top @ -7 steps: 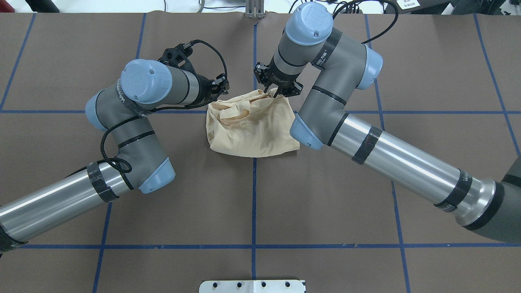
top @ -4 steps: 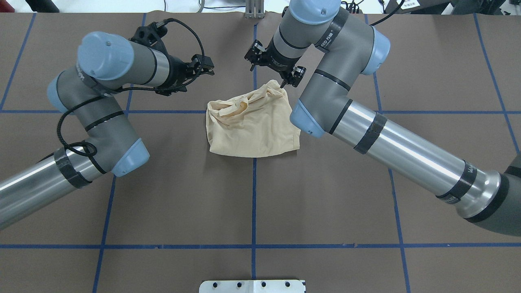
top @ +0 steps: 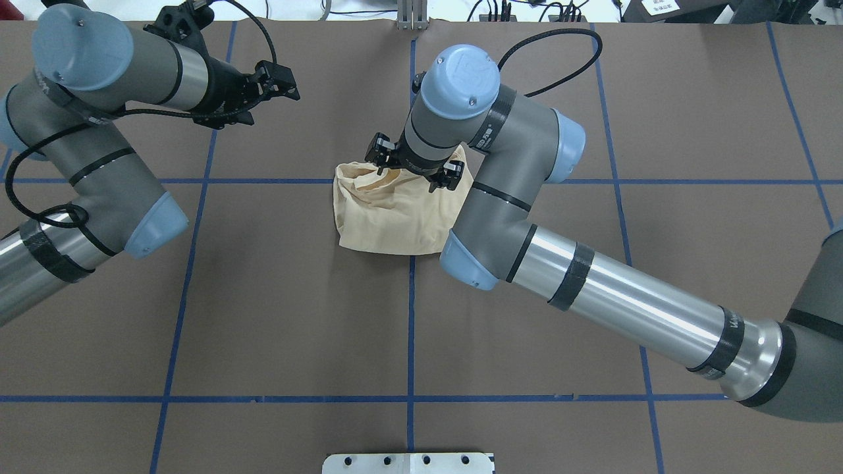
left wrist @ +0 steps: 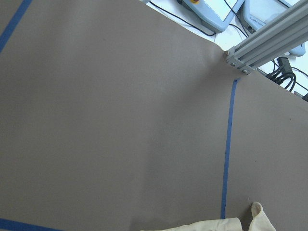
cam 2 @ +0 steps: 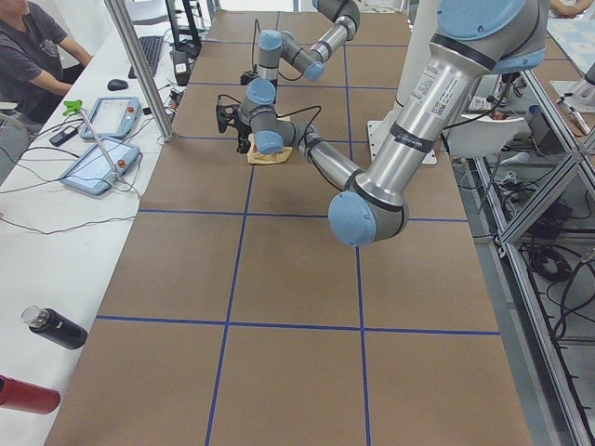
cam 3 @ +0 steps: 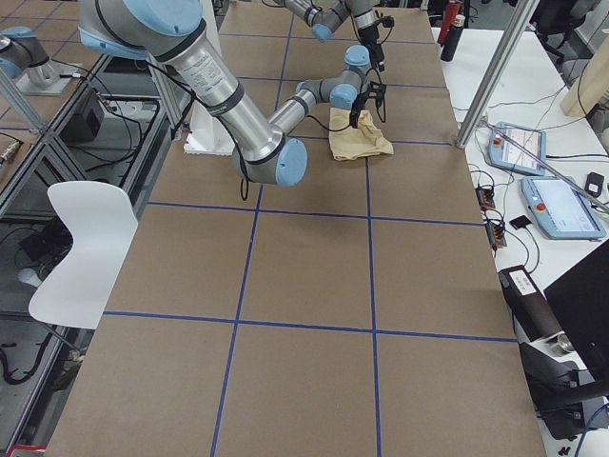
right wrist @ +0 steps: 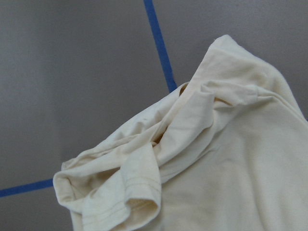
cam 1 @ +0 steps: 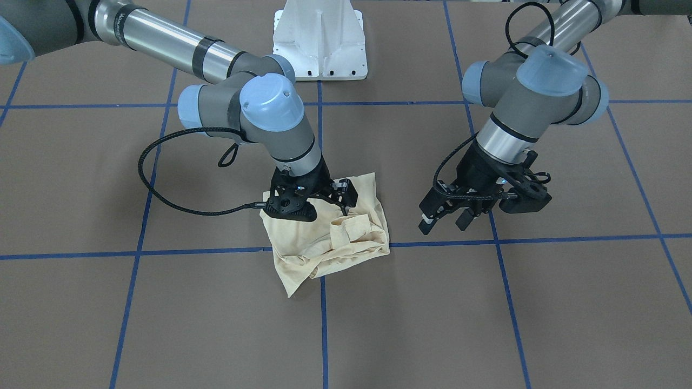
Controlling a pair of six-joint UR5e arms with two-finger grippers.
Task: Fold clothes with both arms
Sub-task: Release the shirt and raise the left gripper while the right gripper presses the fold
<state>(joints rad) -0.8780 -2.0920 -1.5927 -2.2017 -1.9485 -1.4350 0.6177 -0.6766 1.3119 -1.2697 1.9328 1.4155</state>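
Observation:
The cream-yellow shirt (top: 395, 214) lies as a folded, rumpled bundle at the table's middle, also in the front view (cam 1: 324, 243). Its print and neck label are hidden. A hemmed sleeve end curls at its far edge in the right wrist view (right wrist: 139, 192). My right gripper (top: 415, 170) hangs just above the bundle's far part, open and empty (cam 1: 319, 205). My left gripper (top: 286, 82) is open and empty, well off to the shirt's far left above bare table (cam 1: 444, 222). The left wrist view shows only the shirt's edge (left wrist: 211, 225).
The white pedestal base (cam 1: 320, 40) stands at the robot's side of the table. Blue tape lines (top: 411, 316) grid the brown table. An aluminium post (left wrist: 269, 33) stands at the far edge, with teach pendants (cam 2: 98, 163) and a seated person (cam 2: 33, 51) beyond.
Both grippers have let go of the shirt's far edge. The left arm pulled away to the far left. The right gripper lifted, then came back over the bundle's far part.

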